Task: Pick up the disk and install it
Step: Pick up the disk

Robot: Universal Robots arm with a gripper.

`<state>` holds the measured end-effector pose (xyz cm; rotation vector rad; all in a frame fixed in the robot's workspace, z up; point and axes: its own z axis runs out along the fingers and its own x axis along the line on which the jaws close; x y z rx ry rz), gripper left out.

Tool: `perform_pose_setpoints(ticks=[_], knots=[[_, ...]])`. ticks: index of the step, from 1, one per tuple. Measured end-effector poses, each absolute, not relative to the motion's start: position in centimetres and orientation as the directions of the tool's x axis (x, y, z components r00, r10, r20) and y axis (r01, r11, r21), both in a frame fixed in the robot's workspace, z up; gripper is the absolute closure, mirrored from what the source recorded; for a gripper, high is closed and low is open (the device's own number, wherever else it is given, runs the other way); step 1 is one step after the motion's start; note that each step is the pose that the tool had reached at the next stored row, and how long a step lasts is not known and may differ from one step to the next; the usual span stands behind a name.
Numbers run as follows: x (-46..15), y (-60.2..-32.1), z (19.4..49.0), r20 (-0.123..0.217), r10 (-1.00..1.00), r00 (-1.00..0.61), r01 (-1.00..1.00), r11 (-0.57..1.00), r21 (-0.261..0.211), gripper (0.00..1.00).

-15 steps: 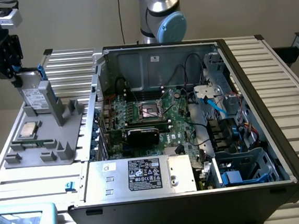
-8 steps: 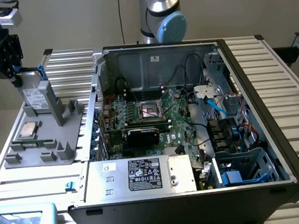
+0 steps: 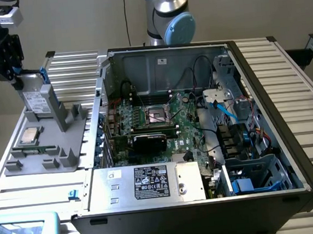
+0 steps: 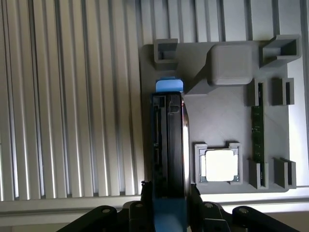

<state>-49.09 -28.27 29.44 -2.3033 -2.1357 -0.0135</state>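
Grey disk [image 4: 169,140] edge-on in claw's [image 4: 169,195] closed grip, its blue near end cut off.

I can't read any text from here. On the far left, the disk [image 3: 34,97] carries a white label [image 3: 33,103] with print too fine to read. The near silver box [image 3: 103,198] bears a black label [image 3: 151,182] and a small white sticker [image 3: 115,175], both illegible.
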Motion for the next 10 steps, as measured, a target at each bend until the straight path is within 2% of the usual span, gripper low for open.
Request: perform_pose_setpoints(ticks=[10], knots=[[-49.04,-28.27,29.55,0.007,0.997,0.075,0.997,-0.075,0.005,0.63]])
